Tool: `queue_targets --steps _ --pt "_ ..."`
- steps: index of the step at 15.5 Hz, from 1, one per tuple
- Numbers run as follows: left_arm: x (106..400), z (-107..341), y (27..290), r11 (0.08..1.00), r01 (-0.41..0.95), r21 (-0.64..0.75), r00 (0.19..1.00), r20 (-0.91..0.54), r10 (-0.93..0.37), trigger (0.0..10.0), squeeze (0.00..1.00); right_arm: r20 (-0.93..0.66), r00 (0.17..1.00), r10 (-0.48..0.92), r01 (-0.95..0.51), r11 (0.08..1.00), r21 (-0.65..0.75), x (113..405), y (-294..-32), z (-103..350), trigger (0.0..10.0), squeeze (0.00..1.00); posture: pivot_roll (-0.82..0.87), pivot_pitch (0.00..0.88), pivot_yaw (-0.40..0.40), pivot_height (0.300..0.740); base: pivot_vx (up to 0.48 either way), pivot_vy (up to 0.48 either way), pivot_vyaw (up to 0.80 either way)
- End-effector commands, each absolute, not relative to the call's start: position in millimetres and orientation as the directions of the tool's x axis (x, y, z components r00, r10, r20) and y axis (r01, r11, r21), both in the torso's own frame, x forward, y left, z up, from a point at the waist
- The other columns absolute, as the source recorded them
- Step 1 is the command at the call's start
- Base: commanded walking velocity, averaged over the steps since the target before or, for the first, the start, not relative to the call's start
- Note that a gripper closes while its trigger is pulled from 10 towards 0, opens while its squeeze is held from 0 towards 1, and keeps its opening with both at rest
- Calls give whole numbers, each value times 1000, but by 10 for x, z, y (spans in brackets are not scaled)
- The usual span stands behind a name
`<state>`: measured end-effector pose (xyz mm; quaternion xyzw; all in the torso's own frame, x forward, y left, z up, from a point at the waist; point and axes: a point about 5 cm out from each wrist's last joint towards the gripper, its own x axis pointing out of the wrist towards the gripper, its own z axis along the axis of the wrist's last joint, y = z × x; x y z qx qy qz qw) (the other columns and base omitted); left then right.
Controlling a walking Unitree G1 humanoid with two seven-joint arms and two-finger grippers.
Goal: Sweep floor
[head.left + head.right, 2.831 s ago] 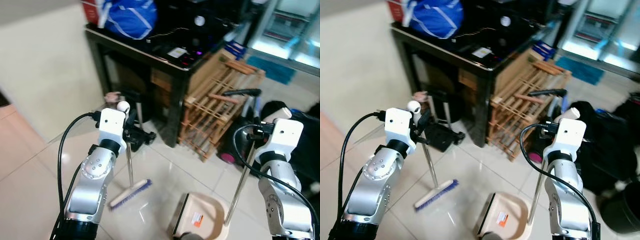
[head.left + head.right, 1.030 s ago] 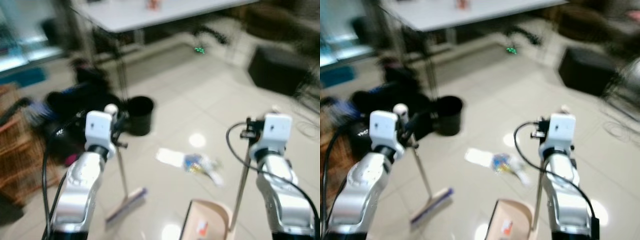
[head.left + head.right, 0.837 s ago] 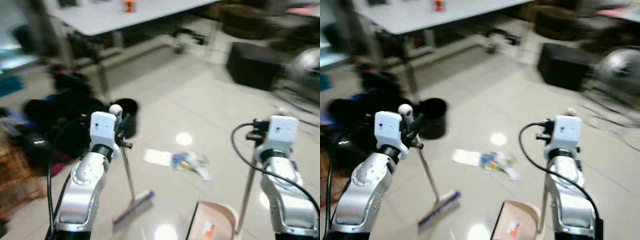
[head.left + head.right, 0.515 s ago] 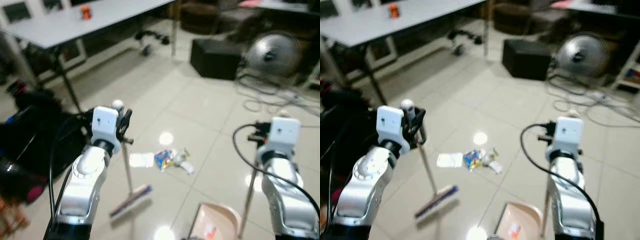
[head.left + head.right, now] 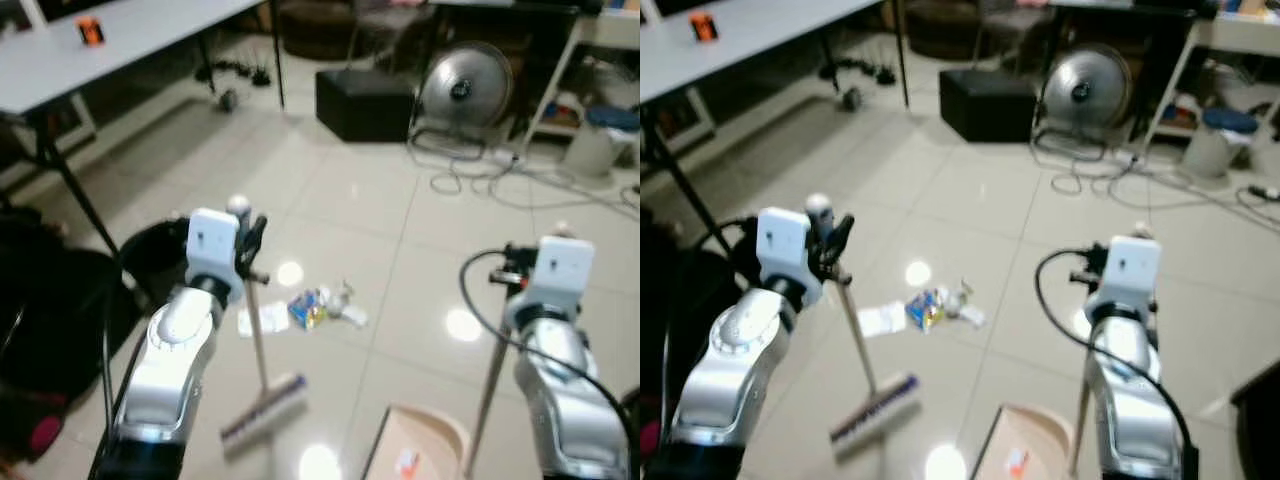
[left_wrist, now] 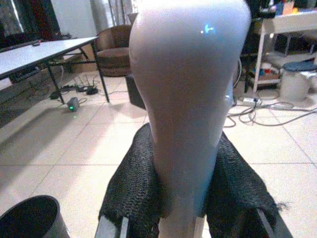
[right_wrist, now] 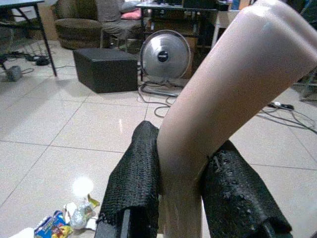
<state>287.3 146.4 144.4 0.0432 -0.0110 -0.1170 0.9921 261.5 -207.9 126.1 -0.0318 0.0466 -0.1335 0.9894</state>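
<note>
Left claw [image 6: 181,198]: clamped on the top of the broom handle, a black finger [image 6: 133,188] pressed to either side of the pale grip.
Broom [image 5: 258,345]: held close to upright, thin metal shaft running down from the left claw towards the floor.
Broom head [image 5: 263,410]: held just above the tiles, blue bristles along one edge, just in front of the robot's left side.
Right claw [image 7: 181,193]: closed around the pale handle of the dustpan, fingers [image 7: 136,178] squeezing it from both sides.
Dustpan [image 5: 415,455]: beige pan flat on the floor low between the two arms, its metal pole [image 5: 487,385] rising to the right claw.
Litter [image 5: 320,305]: small heap of wrappers and crumpled foil on the tiles ahead, beyond the broom head and apart from it; a flat white paper [image 5: 262,319] lies just beside the heap.
Floor [image 5: 370,220]: glossy pale tiles with bright light reflections.
Bin [image 5: 155,255]: black, round, standing behind the left arm.
Worktop [image 5: 100,45]: white, on thin dark legs, far left, with a small orange thing on it.
Fan [image 5: 465,88]: round metal fan on the floor at the far side, next to a black box [image 5: 365,103]; cables trail on the tiles nearby.
</note>
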Motion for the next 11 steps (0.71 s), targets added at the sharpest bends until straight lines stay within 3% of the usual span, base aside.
queue_targets --steps 1,7,8,11 --pt "2877 1523 1546 972 204 120 977 44 -211 10000 0 -32 977 -213 210 975 -73 2665 -1970 1384 10000 0 -7 0 23 740 0 371 0" --pt "2892 1531 1561 975 192 115 979 50 -198 10000 0 17 979 -203 204 976 -75 2720 -2011 1473 10000 0 -3 0 22 740 0 376 0" --pt "2889 1552 1561 972 193 132 978 56 -201 10000 0 21 979 -203 204 976 -73 2736 -2007 1494 10000 0 -2 0 23 740 0 0 0" --pt "2893 1583 1550 971 179 158 978 75 -193 10000 0 33 980 -195 197 978 -71 2756 -1994 1526 10000 0 -4 0 24 740 0 -480 0"
